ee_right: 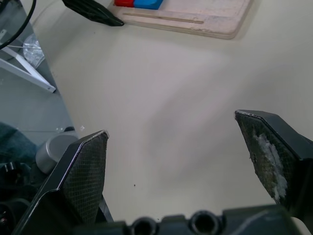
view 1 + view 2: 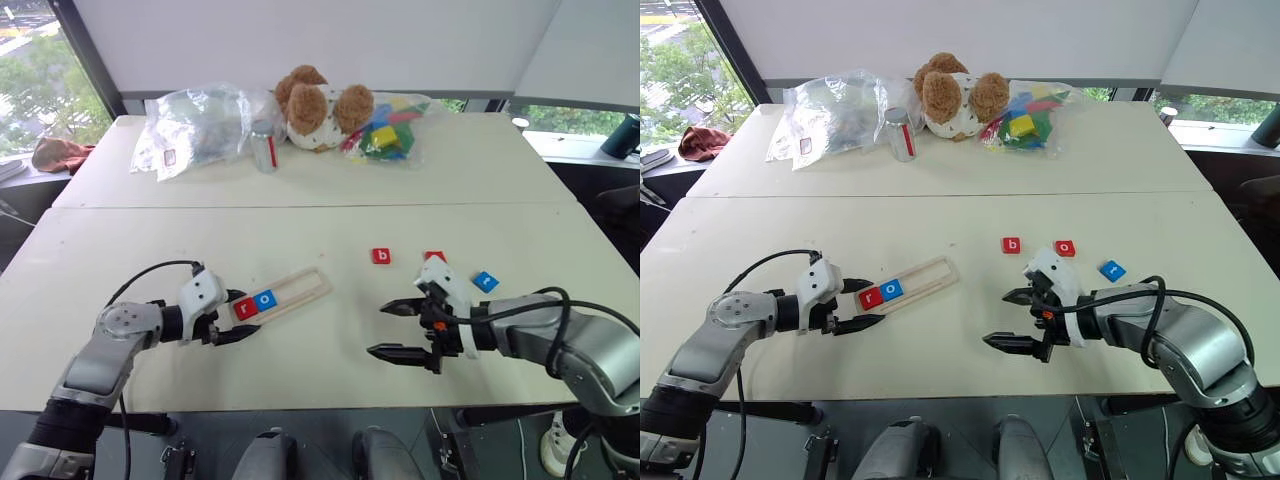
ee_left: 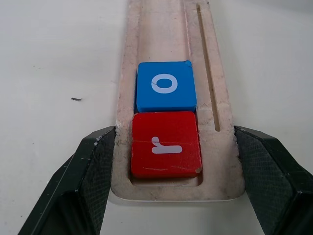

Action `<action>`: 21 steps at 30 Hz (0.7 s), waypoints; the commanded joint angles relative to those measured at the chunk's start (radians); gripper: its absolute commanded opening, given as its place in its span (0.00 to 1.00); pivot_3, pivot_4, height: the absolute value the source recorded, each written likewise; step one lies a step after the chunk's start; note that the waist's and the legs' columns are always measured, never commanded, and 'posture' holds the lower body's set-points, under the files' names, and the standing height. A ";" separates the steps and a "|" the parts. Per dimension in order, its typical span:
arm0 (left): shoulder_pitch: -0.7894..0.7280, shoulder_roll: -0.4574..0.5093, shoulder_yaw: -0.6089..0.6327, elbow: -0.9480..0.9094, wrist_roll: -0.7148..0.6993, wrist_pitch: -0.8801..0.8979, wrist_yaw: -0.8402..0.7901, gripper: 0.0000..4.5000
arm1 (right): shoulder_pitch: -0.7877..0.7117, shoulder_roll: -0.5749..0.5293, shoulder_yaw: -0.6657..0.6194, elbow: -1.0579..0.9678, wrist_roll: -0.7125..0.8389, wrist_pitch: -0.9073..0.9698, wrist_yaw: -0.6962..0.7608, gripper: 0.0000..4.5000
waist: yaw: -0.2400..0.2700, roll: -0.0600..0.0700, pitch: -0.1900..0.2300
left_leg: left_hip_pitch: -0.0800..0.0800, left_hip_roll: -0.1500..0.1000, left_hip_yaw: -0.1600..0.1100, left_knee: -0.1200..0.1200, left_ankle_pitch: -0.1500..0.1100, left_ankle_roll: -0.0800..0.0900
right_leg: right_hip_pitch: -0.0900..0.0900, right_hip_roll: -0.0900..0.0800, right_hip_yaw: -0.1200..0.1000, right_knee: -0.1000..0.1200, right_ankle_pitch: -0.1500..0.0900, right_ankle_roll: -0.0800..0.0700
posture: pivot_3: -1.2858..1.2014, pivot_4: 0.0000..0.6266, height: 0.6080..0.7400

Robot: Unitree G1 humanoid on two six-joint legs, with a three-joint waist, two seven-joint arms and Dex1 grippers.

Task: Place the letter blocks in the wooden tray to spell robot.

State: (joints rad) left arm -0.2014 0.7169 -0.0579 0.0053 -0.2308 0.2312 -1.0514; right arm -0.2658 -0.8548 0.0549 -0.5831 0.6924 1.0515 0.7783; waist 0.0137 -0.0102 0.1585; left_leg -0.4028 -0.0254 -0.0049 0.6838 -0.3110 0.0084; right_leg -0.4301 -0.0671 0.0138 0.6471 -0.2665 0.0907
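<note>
The wooden tray (image 2: 303, 287) lies slanted on the table, left of centre. A red "r" block (image 3: 165, 144) and a blue "o" block (image 3: 165, 85) sit side by side at its near end. My left gripper (image 2: 246, 316) is shut on that end of the tray, one finger against each long side. Loose on the table to the right lie a red "b" block (image 2: 381, 256), a red "o" block (image 2: 1065, 248) and a blue "t" block (image 2: 485, 282). My right gripper (image 2: 378, 329) hovers open over bare table in front of them, holding nothing.
At the far side of the table lie a plush bear (image 2: 320, 105), a bag of multicoloured toy blocks (image 2: 390, 130), a clear plastic bag (image 2: 195, 125) and a small jar (image 2: 264, 148). A brown cloth (image 2: 60, 152) sits off the far left edge.
</note>
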 commanded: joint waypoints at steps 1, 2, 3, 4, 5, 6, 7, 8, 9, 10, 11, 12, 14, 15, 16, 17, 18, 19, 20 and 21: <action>-0.047 -0.009 -0.045 0.032 0.010 -0.020 -0.050 0.69 | 0.007 -0.006 -0.049 -0.011 0.001 -0.014 -0.016 1.00 | 0.001 0.000 0.000 | 0.000 0.000 0.000 0.000 0.000 0.000 | 0.000 0.000 0.000 0.000 0.000 0.000 | 0.52 0.24 1.00; -0.084 -0.016 -0.064 0.050 0.015 -0.035 -0.075 0.69 | 0.013 -0.011 -0.065 0.007 -0.011 -0.021 -0.024 1.00 | 0.003 0.000 0.000 | 0.000 0.000 0.000 0.000 0.000 0.000 | 0.001 0.000 0.000 0.000 0.000 0.000 | 0.52 0.24 1.00; -0.110 -0.021 -0.077 0.065 0.019 -0.047 -0.094 0.69 | 0.018 -0.014 -0.076 0.020 -0.020 -0.026 -0.031 1.00 | 0.003 0.000 0.000 | 0.000 0.000 0.000 0.001 0.000 0.000 | 0.001 0.000 0.000 0.000 0.000 0.000 | 0.52 0.24 1.00; -0.157 -0.037 -0.105 0.100 0.032 -0.072 -0.122 0.69 | 0.029 -0.020 -0.088 0.050 -0.063 -0.061 -0.053 1.00 | 0.003 0.000 0.000 | 0.000 -0.001 0.000 0.001 0.000 0.000 | 0.001 0.000 0.000 0.000 0.000 0.000 | 0.52 0.24 1.00; -0.199 -0.054 -0.132 0.136 0.047 -0.100 -0.145 0.69 | 0.036 -0.020 -0.098 0.085 -0.109 -0.095 -0.084 1.00 | 0.003 -0.001 0.000 | 0.000 -0.001 0.000 0.002 0.000 0.000 | 0.002 0.000 0.000 0.000 0.000 0.000 | 0.52 0.24 1.00; -0.226 -0.066 -0.148 0.163 0.057 -0.120 -0.161 0.69 | 0.039 -0.019 -0.101 0.107 -0.140 -0.119 -0.105 1.00 | 0.002 -0.001 0.000 | 0.000 -0.001 -0.001 0.002 0.000 0.000 | 0.002 0.000 0.000 0.000 0.000 0.000 | 0.52 0.24 1.00; -0.263 -0.089 -0.170 0.205 0.064 -0.143 -0.185 0.69 | 0.049 -0.026 -0.108 0.129 -0.161 -0.136 -0.111 1.00 | 0.001 -0.001 0.000 | 0.000 -0.001 -0.001 0.002 0.000 0.000 | 0.002 0.000 0.000 0.000 0.000 0.000 | 0.52 0.24 1.00; -0.298 -0.112 -0.189 0.249 0.073 -0.170 -0.205 0.69 | 0.058 -0.026 -0.122 0.139 -0.168 -0.133 -0.122 1.00 | 0.000 -0.001 0.000 | 0.000 -0.002 0.000 0.002 0.000 0.000 | 0.002 0.000 0.000 0.000 0.000 0.000 | 0.52 0.24 1.00; -0.329 -0.132 -0.207 0.290 0.081 -0.196 -0.226 0.69 | 0.063 -0.019 -0.140 0.144 -0.167 -0.125 -0.134 1.00 | 0.000 -0.001 0.000 | 0.000 -0.001 0.000 0.002 0.000 0.000 | 0.001 0.001 0.000 0.000 0.000 0.000 | 0.52 0.24 1.00; -0.363 -0.154 -0.222 0.337 0.091 -0.225 -0.244 0.69 | 0.067 -0.010 -0.158 0.144 -0.166 -0.119 -0.147 1.00 | -0.001 -0.001 0.000 | 0.000 -0.001 0.000 0.002 0.000 0.000 | 0.001 0.002 0.000 0.001 0.000 0.000 | 0.52 0.24 1.00; -0.394 -0.174 -0.232 0.382 0.099 -0.252 -0.257 0.69 | 0.070 0.000 -0.173 0.141 -0.165 -0.111 -0.161 1.00 | -0.002 -0.001 0.000 | 0.000 -0.001 0.000 0.002 0.001 0.000 | 0.001 0.003 0.000 0.001 0.000 0.000 | 0.52 0.24 1.00; -0.415 -0.188 -0.235 0.418 0.105 -0.272 -0.268 0.69 | 0.072 0.005 -0.180 0.138 -0.164 -0.106 -0.169 1.00 | -0.005 -0.001 0.000 | 0.000 -0.001 0.000 0.001 0.001 0.000 | 0.000 0.003 0.000 0.001 0.000 0.000 | 0.52 0.24 1.00; -0.470 -0.219 -0.252 0.513 0.126 -0.327 -0.292 0.69 | 0.082 0.009 -0.185 0.136 -0.188 -0.107 -0.197 1.00 | -0.008 -0.001 0.000 | 0.000 0.000 0.000 0.001 0.001 0.000 | 0.000 0.005 0.000 0.001 0.000 0.000 | 0.52 0.24 1.00; -0.501 -0.236 -0.259 0.571 0.141 -0.359 -0.302 0.69 | 0.086 0.017 -0.188 0.138 -0.198 -0.107 -0.215 1.00 | -0.008 -0.001 0.000 | 0.000 0.000 0.000 0.001 0.001 0.000 | 0.000 0.005 0.000 0.002 0.000 0.000 | 0.52 0.24 1.00; -0.526 -0.249 -0.262 0.620 0.153 -0.384 -0.308 0.69 | 0.087 0.023 -0.189 0.137 -0.205 -0.107 -0.227 1.00 | -0.007 -0.001 0.000 | 0.000 0.000 0.000 0.001 0.001 0.000 | 0.000 0.005 0.000 0.002 0.000 0.000 | 0.52 0.24 1.00; -0.542 -0.258 -0.262 0.656 0.160 -0.405 -0.313 0.69 | 0.088 0.028 -0.190 0.137 -0.207 -0.107 -0.234 1.00 | -0.006 -0.001 0.000 | 0.000 0.000 0.000 0.002 0.001 0.000 | 0.000 0.005 -0.001 0.002 0.000 0.000 | 0.52 0.24 1.00; -0.562 -0.269 -0.262 0.698 0.169 -0.426 -0.307 0.69 | 0.086 0.041 -0.194 0.131 -0.206 -0.103 -0.247 1.00 | -0.005 -0.001 0.000 | 0.000 0.000 0.001 0.002 0.001 0.000 | 0.000 0.006 -0.001 0.002 0.000 0.000 | 0.52 0.24 1.00; -0.575 -0.276 -0.261 0.726 0.174 -0.437 -0.310 0.69 | 0.085 0.050 -0.196 0.122 -0.205 -0.098 -0.256 1.00 | -0.004 -0.001 0.000 | 0.001 -0.001 0.001 0.002 0.001 0.000 | 0.001 0.006 -0.001 0.003 0.000 0.001 | 0.52 0.24 1.00; -0.583 -0.280 -0.259 0.748 0.179 -0.449 -0.314 0.69 | 0.085 0.058 -0.197 0.112 -0.203 -0.091 -0.265 1.00 | -0.003 -0.001 0.000 | 0.002 -0.001 0.001 0.002 0.001 0.000 | 0.002 0.006 -0.001 0.003 0.000 0.001 | 0.52 0.24 1.00; -0.588 -0.284 -0.257 0.764 0.182 -0.461 -0.318 0.69 | 0.086 0.063 -0.197 0.105 -0.202 -0.087 -0.271 1.00 | -0.003 -0.001 0.000 | 0.002 -0.001 0.001 0.003 0.001 0.000 | 0.002 0.006 -0.001 0.003 0.000 0.001 | 0.52 0.24 1.00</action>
State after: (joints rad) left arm -0.7782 0.4284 -0.3246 0.7358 -0.0723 -0.2038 -1.3752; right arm -0.1704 -0.7968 -0.1081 -0.4333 0.4922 0.9608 0.5216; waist 0.0110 -0.0109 0.1580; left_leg -0.4003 -0.0262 -0.0039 0.6867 -0.3102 0.0088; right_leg -0.4276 -0.0612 0.0132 0.6502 -0.2660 0.0917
